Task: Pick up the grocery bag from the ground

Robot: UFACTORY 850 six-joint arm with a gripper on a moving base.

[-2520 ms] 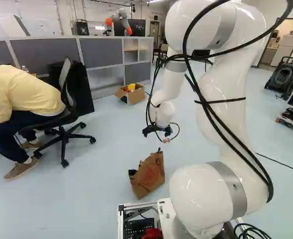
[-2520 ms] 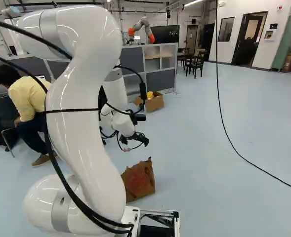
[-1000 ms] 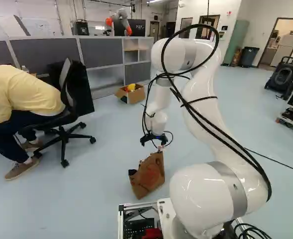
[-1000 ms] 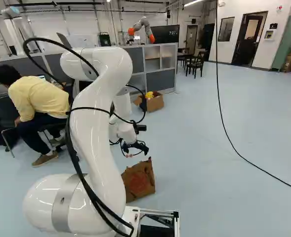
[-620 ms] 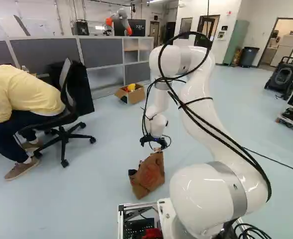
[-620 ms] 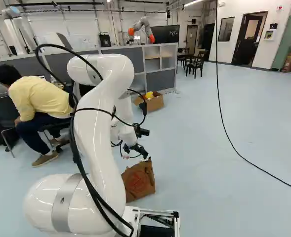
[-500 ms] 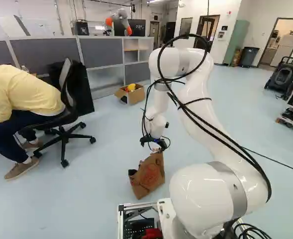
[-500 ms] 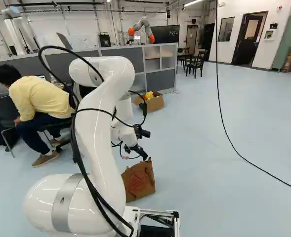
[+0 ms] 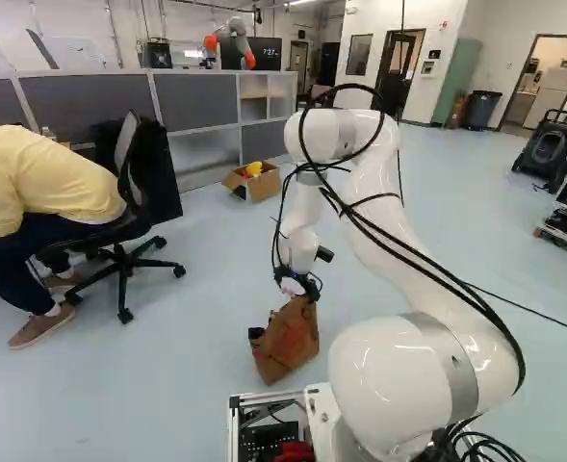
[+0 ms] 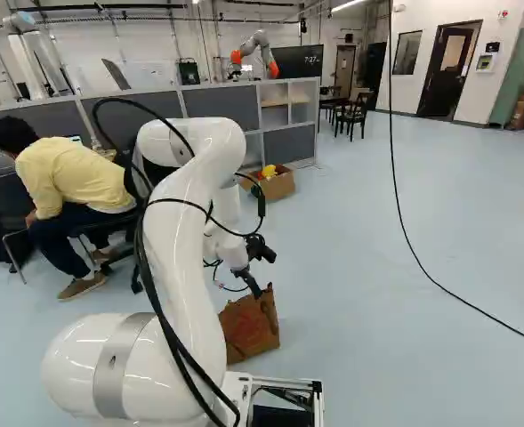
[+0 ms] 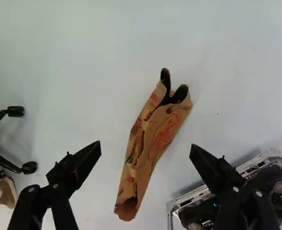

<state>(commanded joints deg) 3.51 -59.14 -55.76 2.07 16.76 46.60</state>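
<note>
Arm: you have one arm [image 9: 384, 375]; it rises at the right of the left base view and bends over toward the bag.
Gripper: one gripper [image 9: 299, 288], near the middle of the left base view, at the upper part of the bag.
Fingers: two fingers [image 11: 85, 163]; they stand wide apart, with nothing held. In the wrist view floor is seen between each finger and the bag.
Bag: one brown paper grocery bag [image 9: 288, 342], on the floor at lower middle of both base views, a little tilted. In the wrist view it lies ahead of the gripper, in the span between the two fingers.
Bag details: it has red print on one side, and two folds with dark inside show at one end.
Base: one metal frame [image 9: 264, 397], at the bottom of the left base view, near the bag but apart from it.
Box: one open cardboard box [image 9: 262, 189], upper middle of the left base view, with one yellow thing [image 9: 254, 168] in it.
Chairs: one office chair [image 9: 127, 154] at the left of the left base view; at least two dark chairs [image 10: 353, 116] in upper right base view.
Screen: one screen [image 10: 299, 60], upper middle, beside another robot [image 10: 254, 44].
</note>
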